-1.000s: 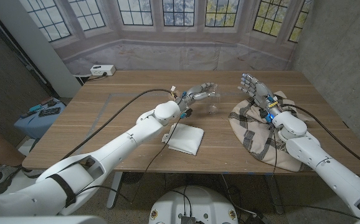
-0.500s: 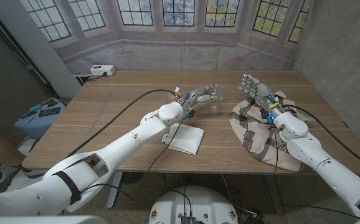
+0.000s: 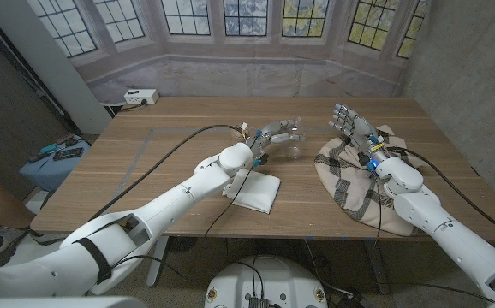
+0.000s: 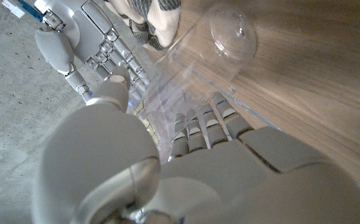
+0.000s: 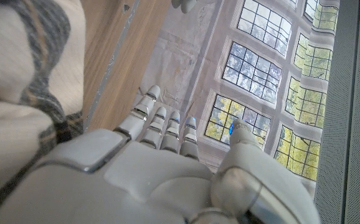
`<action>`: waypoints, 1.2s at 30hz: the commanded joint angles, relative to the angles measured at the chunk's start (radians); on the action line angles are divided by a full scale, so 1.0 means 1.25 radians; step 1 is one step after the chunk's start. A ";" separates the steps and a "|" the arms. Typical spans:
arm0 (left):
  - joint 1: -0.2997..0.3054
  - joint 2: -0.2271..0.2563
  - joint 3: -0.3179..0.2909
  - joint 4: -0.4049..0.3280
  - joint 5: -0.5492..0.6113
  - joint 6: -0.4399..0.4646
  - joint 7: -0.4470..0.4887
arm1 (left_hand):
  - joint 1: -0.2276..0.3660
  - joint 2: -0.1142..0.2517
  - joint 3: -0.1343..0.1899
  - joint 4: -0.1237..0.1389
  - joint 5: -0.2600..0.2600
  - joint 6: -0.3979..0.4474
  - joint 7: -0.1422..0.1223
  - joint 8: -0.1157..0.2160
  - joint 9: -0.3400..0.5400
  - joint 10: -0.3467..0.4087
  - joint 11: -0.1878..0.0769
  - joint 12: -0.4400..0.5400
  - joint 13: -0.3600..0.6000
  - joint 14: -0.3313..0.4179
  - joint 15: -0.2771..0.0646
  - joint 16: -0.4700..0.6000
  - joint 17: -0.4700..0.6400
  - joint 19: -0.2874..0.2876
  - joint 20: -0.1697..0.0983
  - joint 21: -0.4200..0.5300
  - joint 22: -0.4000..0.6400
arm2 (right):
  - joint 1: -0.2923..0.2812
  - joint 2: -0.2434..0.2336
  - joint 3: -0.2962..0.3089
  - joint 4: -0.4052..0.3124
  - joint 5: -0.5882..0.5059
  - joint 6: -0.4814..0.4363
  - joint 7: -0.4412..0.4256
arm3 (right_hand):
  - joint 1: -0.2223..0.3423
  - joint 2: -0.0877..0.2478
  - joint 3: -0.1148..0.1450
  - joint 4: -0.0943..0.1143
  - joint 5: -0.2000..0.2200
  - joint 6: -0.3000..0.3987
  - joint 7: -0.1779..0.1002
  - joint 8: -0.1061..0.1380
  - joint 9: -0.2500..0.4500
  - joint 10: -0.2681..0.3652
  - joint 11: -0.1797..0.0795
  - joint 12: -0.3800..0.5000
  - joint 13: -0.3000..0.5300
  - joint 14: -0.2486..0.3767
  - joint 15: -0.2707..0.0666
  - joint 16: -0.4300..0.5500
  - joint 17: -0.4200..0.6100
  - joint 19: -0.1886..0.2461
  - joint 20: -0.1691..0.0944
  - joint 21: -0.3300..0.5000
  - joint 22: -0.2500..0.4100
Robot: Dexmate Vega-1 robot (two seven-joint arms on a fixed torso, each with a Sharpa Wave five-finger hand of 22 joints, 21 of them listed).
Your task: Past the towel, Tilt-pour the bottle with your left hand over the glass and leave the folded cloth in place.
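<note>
My left hand holds a clear bottle tilted over the table's middle, past the white folded cloth. No separate glass stands just below the bottle's far end. In the left wrist view the bottle lies between my fingers and thumb, and its end shows against the bare table. My right hand is open, fingers spread and raised, over the far edge of the patterned towel. The right wrist view shows that hand above the towel.
A black cable runs along my left arm over the wooden table. A white power box sits at the back left corner. A blue stool with small items stands off the table's left side.
My left hand has shifted slightly right and lower with the bottle, bringing it closer to the table. The right hand has barely moved.
</note>
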 commanded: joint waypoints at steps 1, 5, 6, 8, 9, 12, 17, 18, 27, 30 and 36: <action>0.012 0.007 0.003 0.001 0.030 0.000 0.034 | 0.015 0.001 0.000 0.003 0.006 0.024 -0.005 0.008 0.003 0.017 -0.005 0.007 0.004 0.017 -0.003 0.006 0.004 0.014 0.000 0.005 0.001 | 0.017 0.023 -0.010 0.038 0.003 0.016 0.015 | 0.008 0.003 0.002 -0.004 0.004 0.005 0.005 0.001 0.000 0.000 -0.001 0.002 0.002 0.001 0.002 0.008 0.002 0.007 0.003 -0.001 0.001; 0.008 0.003 0.010 0.017 0.046 -0.005 0.043 | 0.020 0.001 0.000 0.002 0.007 0.038 -0.012 0.011 0.003 0.021 -0.007 0.009 0.005 0.023 -0.006 0.008 0.004 0.018 -0.002 0.006 0.001 | 0.024 0.032 -0.013 0.056 0.005 0.024 0.023 | 0.008 0.003 0.002 -0.004 0.004 0.005 0.006 0.001 0.000 0.000 -0.001 0.002 0.002 0.002 0.002 0.008 0.002 0.007 0.004 -0.002 0.001; 0.007 0.002 0.011 0.021 0.047 -0.006 0.042 | 0.022 0.002 -0.001 0.002 0.008 0.041 -0.012 0.012 0.004 0.025 -0.011 0.010 0.006 0.025 -0.005 0.008 0.005 0.019 -0.002 0.006 0.001 | 0.024 0.034 -0.013 0.059 0.006 0.026 0.025 | 0.008 0.003 0.002 -0.004 0.004 0.005 0.006 0.001 0.000 0.000 -0.001 0.002 0.002 0.002 0.002 0.008 0.002 0.008 0.004 -0.002 0.001; 0.004 -0.002 0.014 0.030 0.050 -0.008 0.041 | 0.024 0.002 -0.001 0.002 0.008 0.044 -0.014 0.012 0.004 0.026 -0.012 0.010 0.006 0.028 -0.008 0.008 0.005 0.020 -0.002 0.006 0.002 | 0.024 0.035 -0.014 0.062 0.007 0.027 0.026 | 0.008 0.003 0.002 -0.004 0.004 0.005 0.005 0.001 0.000 0.000 -0.001 0.002 0.002 0.002 0.002 0.008 0.002 0.008 0.003 -0.002 0.001; 0.002 -0.005 0.014 0.037 0.050 -0.012 0.041 | 0.025 0.002 -0.001 0.002 0.008 0.045 -0.014 0.012 0.004 0.026 -0.012 0.010 0.007 0.028 -0.008 0.008 0.005 0.021 -0.002 0.007 0.002 | 0.023 0.034 -0.013 0.061 0.007 0.027 0.026 | 0.008 0.003 0.002 -0.004 0.004 0.005 0.005 0.001 0.000 0.000 -0.001 0.002 0.002 0.002 0.002 0.008 0.002 0.008 0.003 -0.002 0.001; -0.005 -0.012 0.019 0.054 0.056 -0.023 0.041 | 0.026 0.002 -0.002 0.002 0.008 0.047 -0.013 0.012 0.004 0.024 -0.012 0.010 0.007 0.028 -0.007 0.008 0.005 0.021 -0.002 0.006 0.002 | 0.019 0.034 -0.012 0.060 0.007 0.029 0.024 | 0.008 0.003 0.002 -0.005 0.004 0.005 0.006 0.001 0.000 0.000 -0.001 0.002 0.002 0.002 0.002 0.008 0.001 0.009 0.003 -0.003 0.001; -0.020 -0.027 0.027 0.090 0.063 -0.045 0.036 | 0.028 0.002 -0.004 0.004 0.009 0.057 -0.015 0.014 0.005 0.028 -0.012 0.011 0.008 0.032 -0.009 0.008 0.005 0.025 -0.004 0.007 0.002 | 0.013 0.032 -0.009 0.055 0.009 0.032 0.021 | 0.008 0.003 0.002 -0.005 0.004 0.005 0.006 0.001 0.000 0.000 -0.001 0.002 0.002 0.002 0.002 0.009 0.001 0.009 0.002 -0.004 0.001; -0.023 -0.031 0.028 0.097 0.063 -0.049 0.035 | 0.029 0.002 -0.005 0.004 0.009 0.057 -0.016 0.014 0.005 0.028 -0.012 0.011 0.008 0.031 -0.010 0.007 0.005 0.025 -0.003 0.007 0.002 | 0.011 0.031 -0.008 0.054 0.009 0.032 0.020 | 0.008 0.003 0.002 -0.005 0.004 0.005 0.006 0.001 0.000 -0.001 -0.001 0.002 0.002 0.002 0.002 0.009 0.001 0.010 0.002 -0.004 0.001; -0.046 -0.051 0.038 0.134 0.067 -0.072 0.018 | 0.029 0.000 -0.010 0.006 0.008 0.056 -0.014 0.011 0.006 0.023 -0.014 0.008 0.010 0.028 -0.008 0.004 0.005 0.024 -0.006 0.005 0.002 | 0.004 0.026 -0.004 0.045 0.009 0.033 0.015 | 0.009 0.004 0.002 -0.006 0.004 0.005 0.006 0.000 0.000 0.000 -0.002 0.002 0.002 0.002 0.002 0.009 -0.001 0.011 0.002 -0.009 0.001; -0.050 -0.056 0.040 0.141 0.070 -0.078 0.019 | 0.030 -0.001 -0.010 0.006 0.008 0.056 -0.015 0.010 0.006 0.023 -0.014 0.008 0.010 0.028 -0.007 0.003 0.005 0.024 -0.005 0.005 0.002 | 0.002 0.025 -0.002 0.042 0.010 0.034 0.014 | 0.008 0.004 0.002 -0.006 0.004 0.005 0.006 0.000 0.000 0.000 -0.002 0.002 0.002 0.001 0.002 0.009 -0.001 0.012 0.002 -0.010 0.001; -0.051 -0.069 0.044 0.158 0.082 -0.099 0.041 | 0.042 0.005 -0.014 0.006 0.010 0.101 -0.023 0.022 0.008 0.051 -0.023 0.018 0.014 0.056 -0.018 0.011 0.006 0.037 -0.008 0.009 0.003 | -0.002 0.024 -0.001 0.042 0.012 0.034 0.014 | 0.008 0.004 0.001 -0.006 0.004 0.006 0.006 0.000 0.000 0.000 -0.002 0.002 0.002 0.001 0.002 0.009 -0.002 0.013 0.004 -0.011 0.002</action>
